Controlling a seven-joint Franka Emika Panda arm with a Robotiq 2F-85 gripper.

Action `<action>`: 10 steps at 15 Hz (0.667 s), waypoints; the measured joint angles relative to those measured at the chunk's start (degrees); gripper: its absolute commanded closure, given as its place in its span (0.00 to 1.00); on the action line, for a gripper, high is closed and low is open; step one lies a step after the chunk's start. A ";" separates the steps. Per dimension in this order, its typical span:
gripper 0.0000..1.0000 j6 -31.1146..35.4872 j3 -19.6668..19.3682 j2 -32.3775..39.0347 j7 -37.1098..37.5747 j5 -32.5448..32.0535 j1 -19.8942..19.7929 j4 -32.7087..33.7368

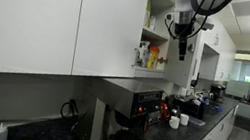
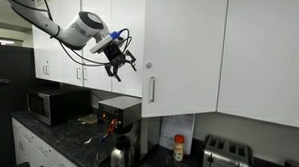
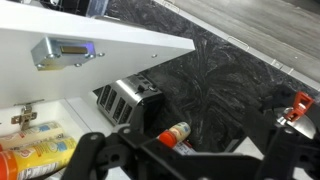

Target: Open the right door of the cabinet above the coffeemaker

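Observation:
The white right cabinet door (image 2: 186,50) with a vertical bar handle (image 2: 152,89) stands swung out above the coffeemaker (image 2: 118,120). In an exterior view the cabinet interior (image 1: 156,29) is exposed, with bottles on its shelves. My gripper (image 2: 120,60) hangs in the air beside the door's handle edge, apart from it, in front of the open cabinet (image 1: 181,36). Its fingers are spread and hold nothing. The wrist view shows the two dark fingers (image 3: 190,162) low in the frame, a cabinet hinge (image 3: 65,50) and the shelf edge.
A toaster (image 2: 225,154) (image 3: 130,95) and an orange-capped bottle (image 2: 179,148) (image 3: 175,135) stand on the dark counter (image 3: 230,80) below. A microwave (image 2: 49,103) sits further along it. Cups and jars (image 1: 181,114) stand beside the coffeemaker (image 1: 133,112).

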 measured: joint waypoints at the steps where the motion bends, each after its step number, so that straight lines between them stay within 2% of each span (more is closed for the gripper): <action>1: 0.00 0.44 -0.09 0.03 0.57 -2.04 -0.04 -0.59; 10: 0.00 4.56 -3.07 0.95 7.82 -20.27 -1.09 -4.71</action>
